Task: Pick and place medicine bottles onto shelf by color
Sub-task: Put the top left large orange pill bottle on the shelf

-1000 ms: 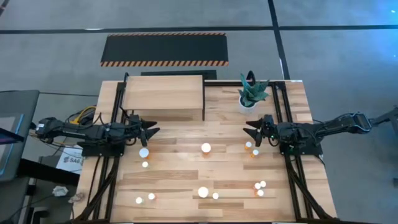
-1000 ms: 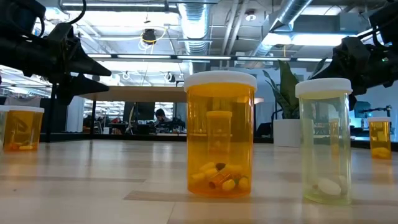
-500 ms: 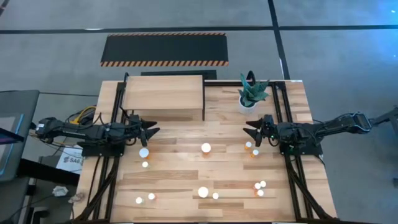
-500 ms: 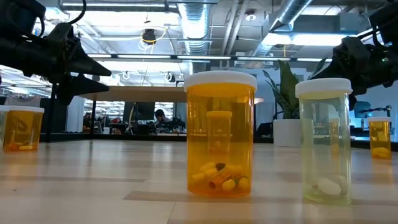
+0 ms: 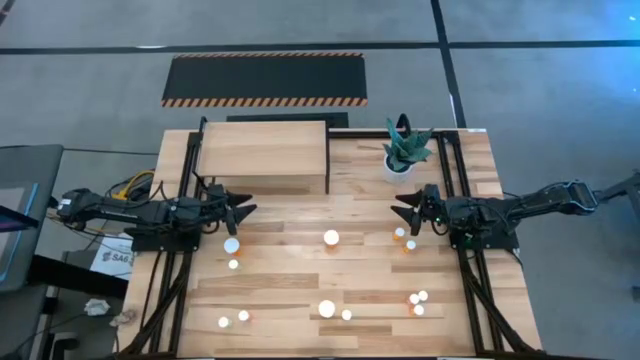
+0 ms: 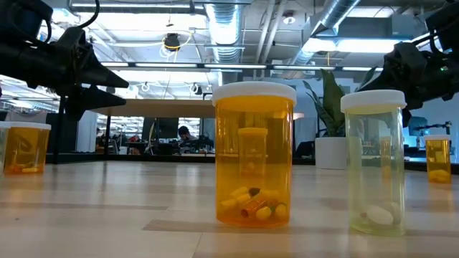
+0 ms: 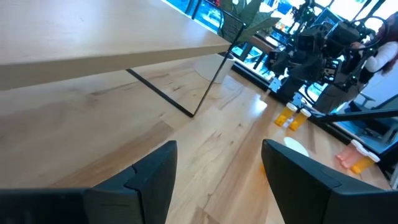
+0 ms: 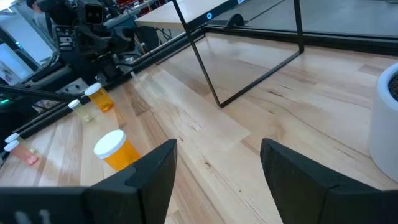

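left gripper: your left gripper (image 5: 243,211) hovers over the table's left side, just in front of the shelf, jaws parted and holding nothing.
right gripper: your right gripper (image 5: 402,213) hangs over the right side, near the plant pot (image 5: 397,166), jaws spread wide and empty too.
step: judging by this, you are at the start of a pick; no bottle sits on the shelf top yet, so the sorting is not begun.
nearest bottle, left: a larger white-capped bottle (image 5: 231,245) stands just beside and in front of your left fingertips, with a smaller one (image 5: 234,264) close behind it toward the front edge.
nearest bottles, right: two small orange bottles (image 5: 404,237) stand near your right gripper, a little toward the front of the table.
further bottles: one large bottle (image 5: 331,237) stands mid-table between the arms; more (image 5: 327,308) are scattered along the front, a group of three (image 5: 417,302) at front right.
shelf: the shelf (image 5: 263,150) sits at the back left, its plank top bare, closest to your left arm.
next move: lower the left gripper over the larger bottle, centre the cap between the fingers and close; it looks tall and light, so a glancing touch may tip it.
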Controlling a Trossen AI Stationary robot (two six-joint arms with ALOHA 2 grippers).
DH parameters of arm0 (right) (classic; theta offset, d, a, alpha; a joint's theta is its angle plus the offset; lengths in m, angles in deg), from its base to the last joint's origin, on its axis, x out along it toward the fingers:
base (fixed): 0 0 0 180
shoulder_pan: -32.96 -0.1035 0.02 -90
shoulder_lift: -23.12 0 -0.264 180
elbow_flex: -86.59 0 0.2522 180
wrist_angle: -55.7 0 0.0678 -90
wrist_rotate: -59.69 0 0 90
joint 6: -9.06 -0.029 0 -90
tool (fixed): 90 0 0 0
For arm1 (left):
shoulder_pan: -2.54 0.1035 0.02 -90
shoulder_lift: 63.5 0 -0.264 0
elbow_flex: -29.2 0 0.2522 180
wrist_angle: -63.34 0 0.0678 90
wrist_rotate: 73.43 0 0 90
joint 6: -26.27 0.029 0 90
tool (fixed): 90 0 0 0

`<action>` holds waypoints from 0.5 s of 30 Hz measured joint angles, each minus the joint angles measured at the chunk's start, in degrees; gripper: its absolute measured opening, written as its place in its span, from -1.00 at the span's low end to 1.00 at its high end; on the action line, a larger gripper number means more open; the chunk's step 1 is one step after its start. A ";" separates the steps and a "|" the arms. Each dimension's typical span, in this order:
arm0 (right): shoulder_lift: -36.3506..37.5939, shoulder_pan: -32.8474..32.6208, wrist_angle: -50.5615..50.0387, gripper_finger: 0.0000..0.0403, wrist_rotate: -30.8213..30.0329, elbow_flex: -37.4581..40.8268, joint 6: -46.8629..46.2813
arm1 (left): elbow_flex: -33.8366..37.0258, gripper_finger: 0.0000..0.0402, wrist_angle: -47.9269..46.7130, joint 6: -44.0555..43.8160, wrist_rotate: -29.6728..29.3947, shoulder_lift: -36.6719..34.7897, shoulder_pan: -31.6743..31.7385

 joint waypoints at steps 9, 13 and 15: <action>0.00 0.00 0.00 0.27 0.00 -0.01 0.01 | -0.01 0.11 0.13 -1.71 -2.91 0.02 0.02; 0.00 0.00 0.00 0.27 -0.01 0.01 0.00 | -0.01 0.11 0.15 -0.98 -3.74 0.00 0.02; 0.00 0.01 0.00 0.27 0.00 0.01 0.00 | 0.00 0.11 0.16 -0.95 -4.04 0.01 0.02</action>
